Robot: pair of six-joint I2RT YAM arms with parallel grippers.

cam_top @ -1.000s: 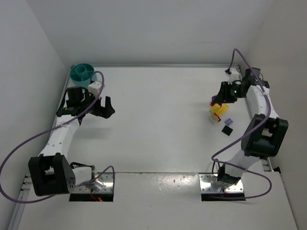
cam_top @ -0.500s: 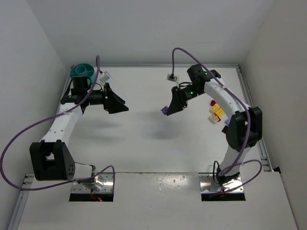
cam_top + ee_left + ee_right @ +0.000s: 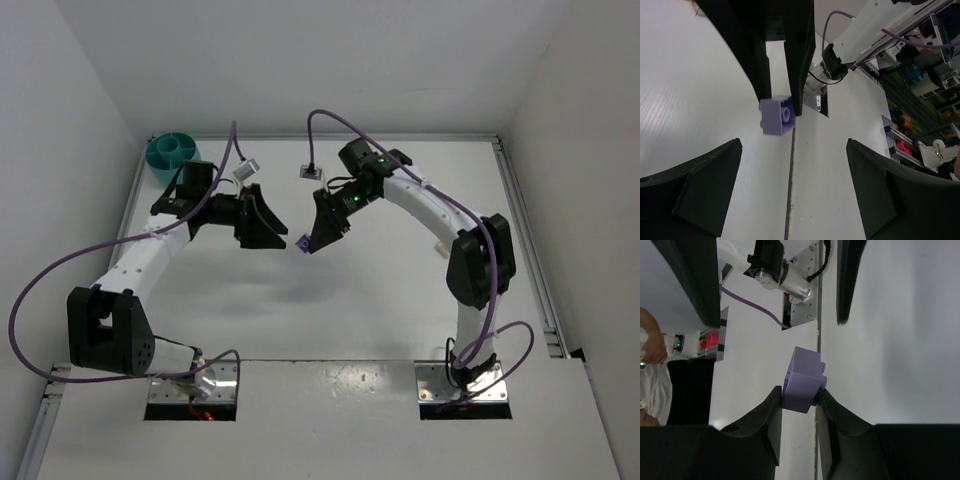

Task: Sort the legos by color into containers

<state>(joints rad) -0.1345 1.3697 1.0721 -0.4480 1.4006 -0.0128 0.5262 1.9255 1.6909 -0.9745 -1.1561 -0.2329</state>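
R gripper (image 3: 800, 391) clamps purple lego (image 3: 776, 116) mid-air; L gripper (image 3: 794, 146) gapes, facing it. Centre L on it before R releases.

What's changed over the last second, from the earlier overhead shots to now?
The right fingers, shut on a purple brick, swung left from the right side of the table to mid-table. The left fingers, open, swung right from beside the teal bowl to meet them. The bowl stayed put.

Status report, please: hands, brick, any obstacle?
Right hand shut on purple brick, mid-air. Left hand open, facing it, no contact. Teal bowl at far left corner. Nothing else between hands.
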